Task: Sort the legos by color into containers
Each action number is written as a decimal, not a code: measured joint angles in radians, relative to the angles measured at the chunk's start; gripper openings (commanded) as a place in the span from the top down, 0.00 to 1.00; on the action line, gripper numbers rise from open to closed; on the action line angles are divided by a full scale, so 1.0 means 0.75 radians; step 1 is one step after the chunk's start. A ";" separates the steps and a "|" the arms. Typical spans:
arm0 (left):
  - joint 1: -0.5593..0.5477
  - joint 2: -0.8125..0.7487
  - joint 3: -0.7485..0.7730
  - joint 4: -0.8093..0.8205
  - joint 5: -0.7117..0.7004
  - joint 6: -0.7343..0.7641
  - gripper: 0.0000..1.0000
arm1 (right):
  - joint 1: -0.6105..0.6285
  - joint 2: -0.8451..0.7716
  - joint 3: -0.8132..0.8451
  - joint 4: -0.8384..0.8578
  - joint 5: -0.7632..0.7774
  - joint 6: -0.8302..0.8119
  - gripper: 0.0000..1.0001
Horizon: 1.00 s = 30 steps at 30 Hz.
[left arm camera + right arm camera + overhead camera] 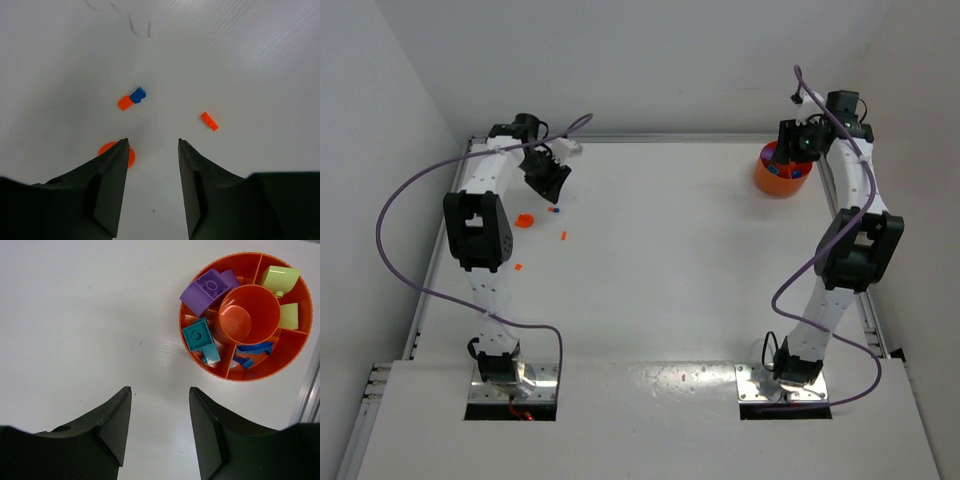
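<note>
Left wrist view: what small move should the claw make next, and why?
Probably ease forward toward the blue brick, which touches an orange brick just ahead of the left claw; its jaws stand apart with nothing between them.

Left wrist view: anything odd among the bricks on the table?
The blue brick lies butted against an orange brick, possibly clipped together, awkward for sorting by colour. The other orange brick lies alone. Nothing else stands out.

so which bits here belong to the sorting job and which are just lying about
job: blue brick, orange brick touching it, lone orange brick, orange disc, divided orange bowl holding sorted pieces
just there: purple cables, scratch marks
</note>
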 measured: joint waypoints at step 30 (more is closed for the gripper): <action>0.122 0.148 -0.104 0.046 0.544 1.143 0.50 | 0.018 -0.046 -0.092 -0.014 -0.003 -0.023 0.49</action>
